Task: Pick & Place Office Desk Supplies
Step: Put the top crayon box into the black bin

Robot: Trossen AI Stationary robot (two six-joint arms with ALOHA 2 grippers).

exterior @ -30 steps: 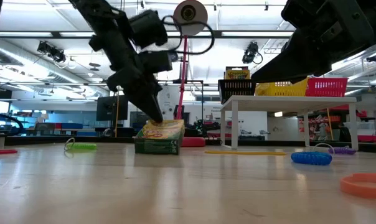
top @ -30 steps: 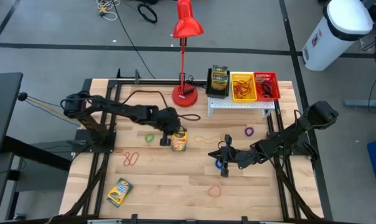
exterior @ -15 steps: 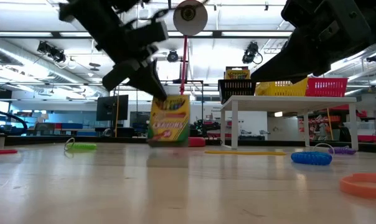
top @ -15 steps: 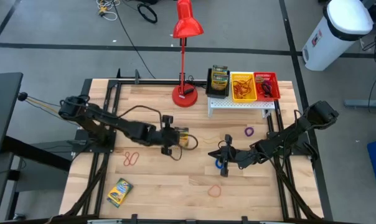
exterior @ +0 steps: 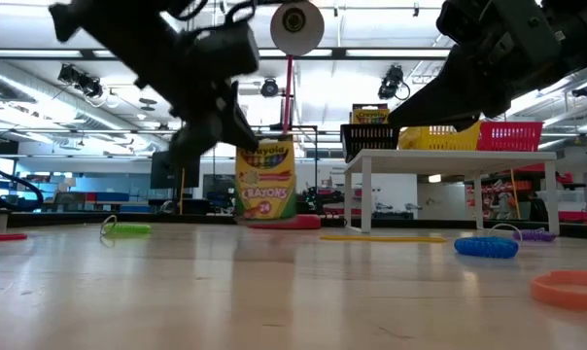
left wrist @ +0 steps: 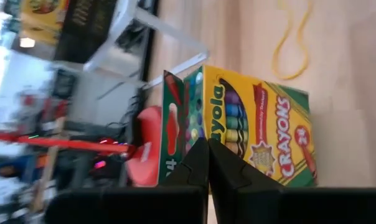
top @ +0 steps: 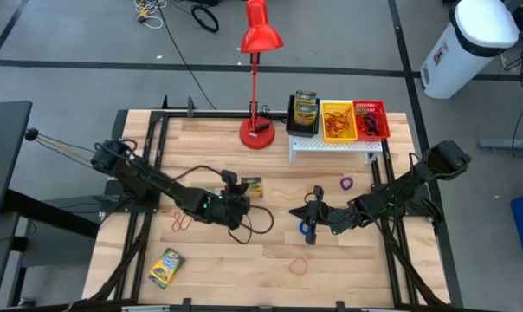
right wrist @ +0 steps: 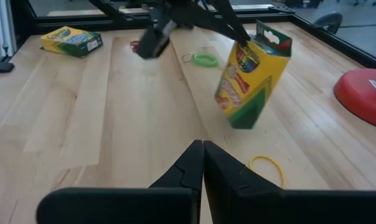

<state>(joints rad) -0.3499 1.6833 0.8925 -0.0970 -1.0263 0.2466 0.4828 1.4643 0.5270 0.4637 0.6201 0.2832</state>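
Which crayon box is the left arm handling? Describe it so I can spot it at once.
Start at the tall red desk lamp; just in front of its round base, mid-table, hangs an upright yellow-and-green crayon box pinched at its top by the left gripper. Unlike the other crayon box lying flat near the table's front left corner, it is lifted clear.

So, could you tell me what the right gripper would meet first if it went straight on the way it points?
Probably the crayon box hanging from the left gripper; the yellow rubber band lies on the table just under that line. Depth is uncertain.
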